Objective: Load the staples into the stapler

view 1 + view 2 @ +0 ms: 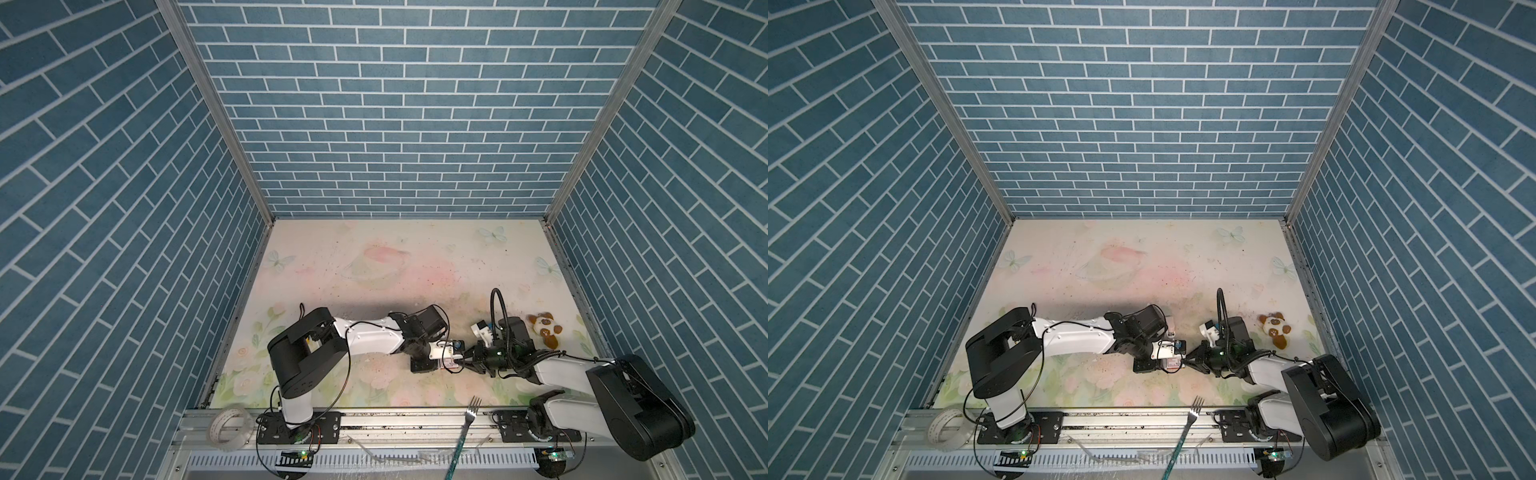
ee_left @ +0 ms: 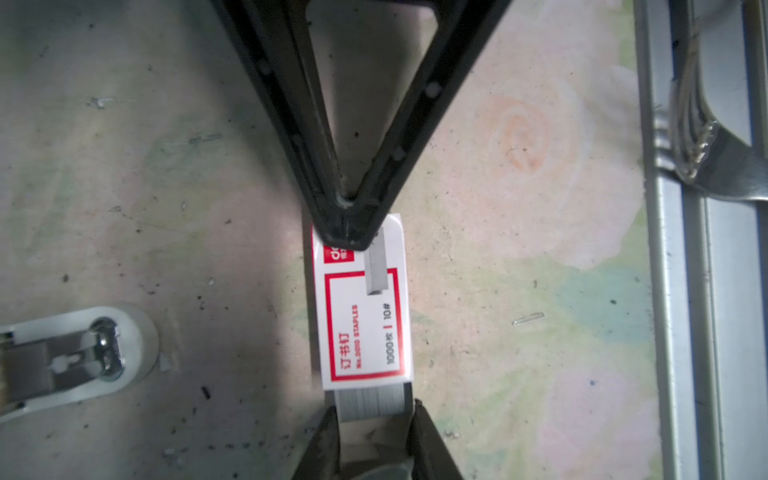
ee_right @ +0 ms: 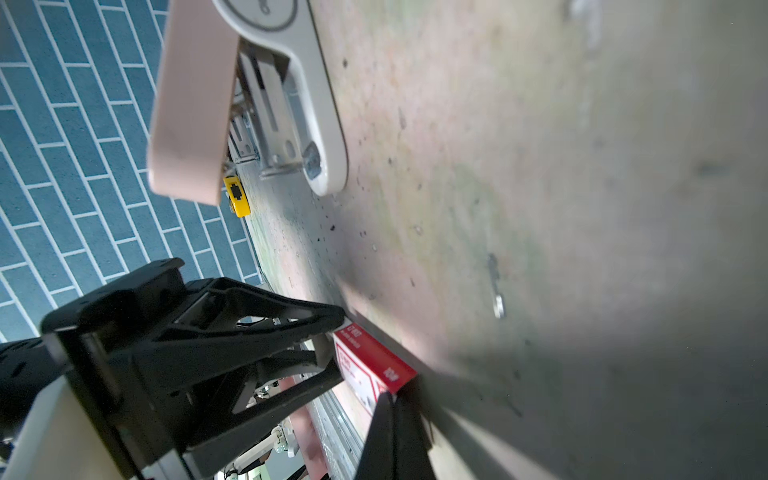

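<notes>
Near the surface's front edge, the left pincer pinches the staple box, grey staples protruding from it. The right pincer, pressed together, sits at the box's other end. The open stapler lies nearby.

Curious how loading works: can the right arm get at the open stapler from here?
Probably yes: the stapler lies open on the table near the shut right gripper, though the left arm, gripping the staple box, crowds it.
</notes>
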`<control>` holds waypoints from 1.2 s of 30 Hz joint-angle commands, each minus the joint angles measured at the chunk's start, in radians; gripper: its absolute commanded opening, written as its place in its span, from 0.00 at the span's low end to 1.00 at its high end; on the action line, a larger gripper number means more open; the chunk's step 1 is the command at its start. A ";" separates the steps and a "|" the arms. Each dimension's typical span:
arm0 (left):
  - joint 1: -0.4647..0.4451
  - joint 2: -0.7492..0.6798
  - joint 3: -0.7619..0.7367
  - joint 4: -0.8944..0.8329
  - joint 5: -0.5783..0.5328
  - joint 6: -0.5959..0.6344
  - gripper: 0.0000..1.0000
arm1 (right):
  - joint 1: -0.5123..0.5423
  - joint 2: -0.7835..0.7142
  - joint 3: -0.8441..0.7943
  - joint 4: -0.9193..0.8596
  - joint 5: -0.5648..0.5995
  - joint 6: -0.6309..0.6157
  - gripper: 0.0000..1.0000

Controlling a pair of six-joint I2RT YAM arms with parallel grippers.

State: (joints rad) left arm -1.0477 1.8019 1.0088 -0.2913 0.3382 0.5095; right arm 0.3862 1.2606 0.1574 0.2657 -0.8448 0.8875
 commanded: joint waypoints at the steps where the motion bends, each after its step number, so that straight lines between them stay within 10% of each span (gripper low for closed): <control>1: -0.008 0.042 -0.021 -0.074 -0.010 0.006 0.28 | -0.016 -0.010 -0.022 -0.087 0.062 -0.035 0.04; 36: -0.008 0.013 -0.030 -0.096 -0.048 0.027 0.30 | -0.074 -0.357 -0.006 -0.511 0.261 -0.071 0.10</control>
State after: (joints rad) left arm -1.0508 1.8011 1.0073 -0.2890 0.3283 0.5274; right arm 0.3214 0.9081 0.1574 -0.1715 -0.6567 0.8387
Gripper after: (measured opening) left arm 0.296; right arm 0.100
